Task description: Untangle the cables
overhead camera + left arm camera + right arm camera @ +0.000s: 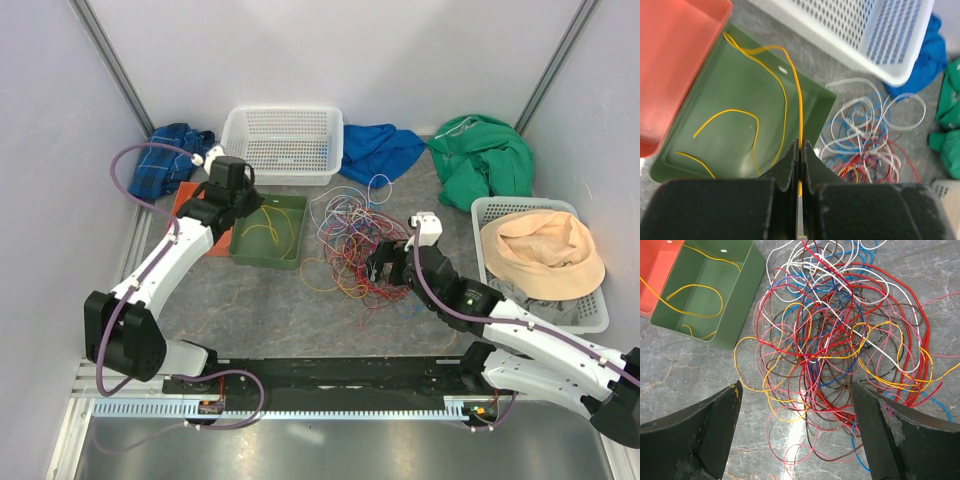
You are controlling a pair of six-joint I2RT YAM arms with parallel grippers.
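Left gripper [800, 148]: fingers pressed together — pinching a yellow cable [799, 95] that trails into the green tray [715, 85].
Right gripper [796, 388]: fingers spread wide, holding nothing, poised over the cables [840, 330].
Cables: a multicoloured tangle on the table [260, 310] just beside the tray — a few yellow strands lie inside the tray.

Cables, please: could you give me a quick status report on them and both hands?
Left hand shut on yellow cable over green tray. Right hand open above the tangle. No obstruction seen.
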